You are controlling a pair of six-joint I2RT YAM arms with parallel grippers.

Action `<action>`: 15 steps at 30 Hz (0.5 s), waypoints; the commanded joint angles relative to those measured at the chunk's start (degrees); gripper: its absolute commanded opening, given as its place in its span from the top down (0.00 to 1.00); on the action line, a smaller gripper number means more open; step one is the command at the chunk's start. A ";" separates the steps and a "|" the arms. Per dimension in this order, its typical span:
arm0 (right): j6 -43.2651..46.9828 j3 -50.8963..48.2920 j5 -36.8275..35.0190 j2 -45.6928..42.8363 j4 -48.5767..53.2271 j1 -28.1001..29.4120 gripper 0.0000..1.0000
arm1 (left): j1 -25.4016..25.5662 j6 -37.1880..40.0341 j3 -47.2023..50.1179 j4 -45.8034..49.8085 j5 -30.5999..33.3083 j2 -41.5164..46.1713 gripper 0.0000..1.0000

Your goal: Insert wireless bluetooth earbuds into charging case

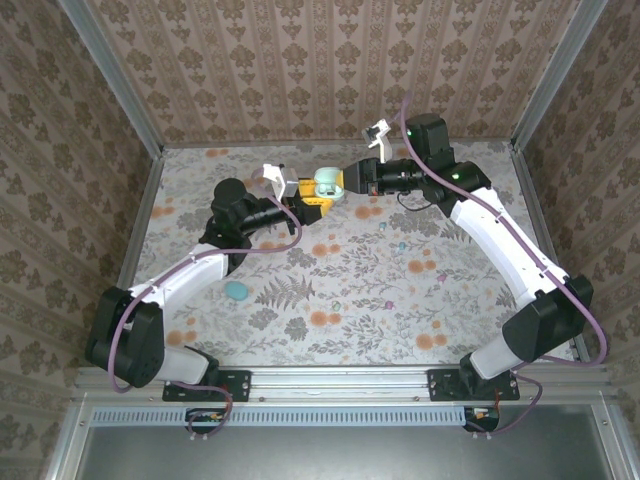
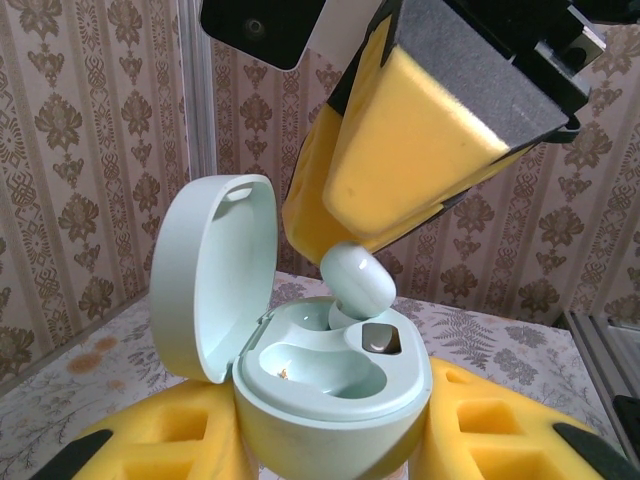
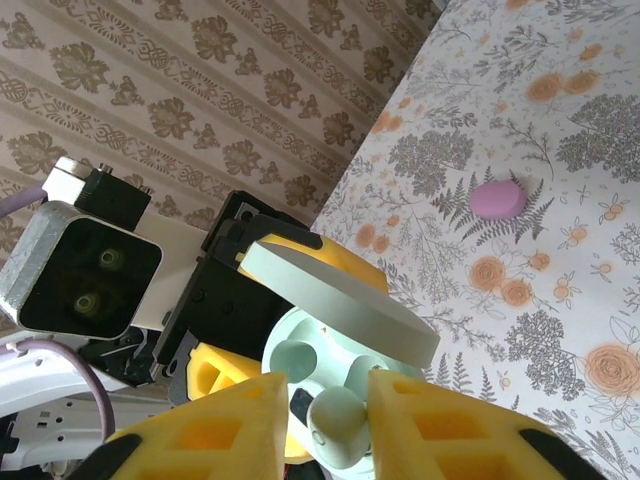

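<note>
My left gripper point(image 2: 330, 445) is shut on the mint charging case point(image 2: 335, 385), held upright above the table with its lid point(image 2: 210, 275) swung open. The case point(image 1: 328, 186) hangs mid-table between both arms. A mint earbud point(image 2: 358, 280) stands tilted, its stem in the far slot; the near slot is empty. My right gripper point(image 3: 328, 400) reaches down over the case. The earbud point(image 3: 338, 425) sits between its yellow foam pads, against the right-hand one, with a sliver of gap at the other. Its jaws stand slightly apart.
A small teal oval point(image 1: 237, 291) lies on the floral tablecloth beside the left arm. In the right wrist view a pinkish oval point(image 3: 497, 199) lies on the cloth. Patterned walls close the table on three sides.
</note>
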State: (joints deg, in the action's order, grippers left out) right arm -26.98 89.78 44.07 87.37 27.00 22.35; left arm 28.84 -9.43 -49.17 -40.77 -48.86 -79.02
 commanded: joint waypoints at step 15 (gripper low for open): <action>0.67 0.53 -4.31 -2.62 1.37 0.07 0.62 | 0.33 0.33 -1.37 -2.51 0.60 1.06 0.66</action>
State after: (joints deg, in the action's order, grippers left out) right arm -26.96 89.78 41.65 87.35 27.46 22.35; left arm 28.84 -9.45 -49.17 -40.77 -48.64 -79.02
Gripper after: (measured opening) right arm 0.377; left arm 0.343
